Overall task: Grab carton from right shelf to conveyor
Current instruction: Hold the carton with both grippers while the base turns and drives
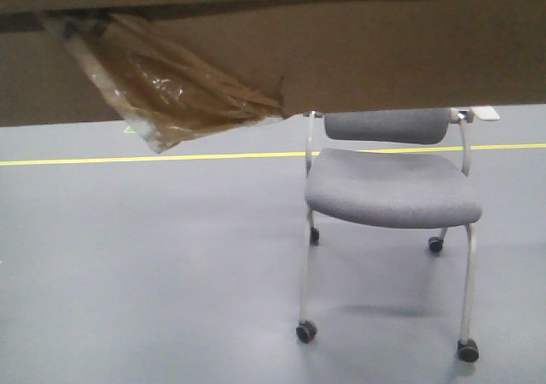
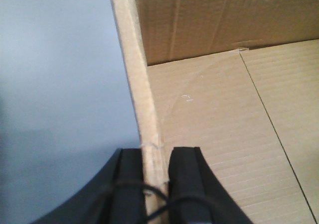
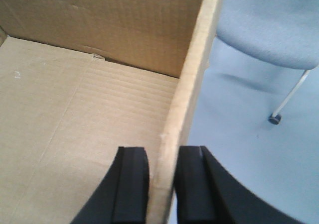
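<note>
The brown carton (image 1: 341,51) is held up in the air and fills the top of the front view; loose clear tape (image 1: 162,90) hangs from its underside. In the left wrist view my left gripper (image 2: 155,157) is shut on the carton's left wall (image 2: 134,69), one finger outside, one inside. In the right wrist view my right gripper (image 3: 163,157) is shut on the carton's right wall (image 3: 192,79) the same way. The carton's open inside (image 3: 75,104) is empty. No shelf or conveyor is in view.
A grey wheeled chair (image 1: 392,188) stands on the grey floor just ahead at the right, under the carton's right part; it also shows in the right wrist view (image 3: 269,25). A yellow floor line (image 1: 128,159) runs across behind it.
</note>
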You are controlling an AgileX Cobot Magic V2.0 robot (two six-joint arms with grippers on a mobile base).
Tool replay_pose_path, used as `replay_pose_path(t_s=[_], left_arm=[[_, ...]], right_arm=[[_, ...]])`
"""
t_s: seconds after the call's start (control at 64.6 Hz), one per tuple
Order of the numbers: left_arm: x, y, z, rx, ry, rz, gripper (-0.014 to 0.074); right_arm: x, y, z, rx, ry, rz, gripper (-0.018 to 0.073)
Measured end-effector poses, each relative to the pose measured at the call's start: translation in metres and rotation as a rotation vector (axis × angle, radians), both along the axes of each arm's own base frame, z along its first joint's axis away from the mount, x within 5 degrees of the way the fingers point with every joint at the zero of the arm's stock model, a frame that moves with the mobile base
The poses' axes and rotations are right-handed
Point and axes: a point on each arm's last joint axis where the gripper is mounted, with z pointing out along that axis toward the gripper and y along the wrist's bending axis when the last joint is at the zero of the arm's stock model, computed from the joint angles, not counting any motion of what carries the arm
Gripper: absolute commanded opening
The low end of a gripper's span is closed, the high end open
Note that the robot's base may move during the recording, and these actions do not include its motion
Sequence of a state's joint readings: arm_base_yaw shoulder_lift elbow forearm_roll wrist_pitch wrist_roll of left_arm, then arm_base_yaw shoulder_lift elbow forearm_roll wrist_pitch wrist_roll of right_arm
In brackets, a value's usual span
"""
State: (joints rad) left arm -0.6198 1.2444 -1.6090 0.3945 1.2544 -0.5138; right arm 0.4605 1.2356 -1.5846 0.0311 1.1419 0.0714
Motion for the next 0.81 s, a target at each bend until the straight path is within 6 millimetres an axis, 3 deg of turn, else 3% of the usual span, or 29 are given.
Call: replay_pose_path(t_s=[0.805], left_arm=[[0.0012, 0.0022, 0.0012, 0.022, -0.019, 0.014, -0.001]], right_arm=[[0.0, 0.001, 0.0005, 0.007, -0.005, 0.004, -0.0068]])
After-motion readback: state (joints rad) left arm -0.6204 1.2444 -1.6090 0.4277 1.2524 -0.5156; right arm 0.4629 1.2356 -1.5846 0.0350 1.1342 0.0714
